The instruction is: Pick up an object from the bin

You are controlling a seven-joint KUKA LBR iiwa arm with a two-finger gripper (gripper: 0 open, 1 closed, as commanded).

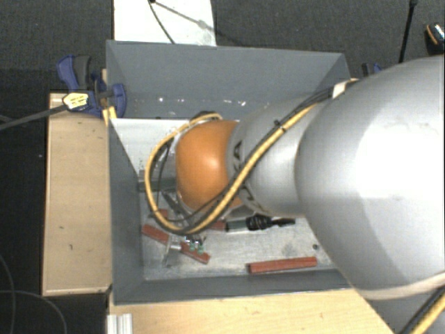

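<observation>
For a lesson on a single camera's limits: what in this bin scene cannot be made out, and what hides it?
Camera view throughout.
The bin, middle floor: hidden under the orange cover.
The bin, right side: hidden behind the silver arm.
The black thing beside the cover: partly under the arm, kind unclear.
The reddish pieces at front left: too small to identify.

Red-brown bar [281,264] lying flat, black pen-like object [268,223] just beyond

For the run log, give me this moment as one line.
gripper: down in bin | over: reddish-brown sticks, lower-left corner | grasp: unclear
</observation>
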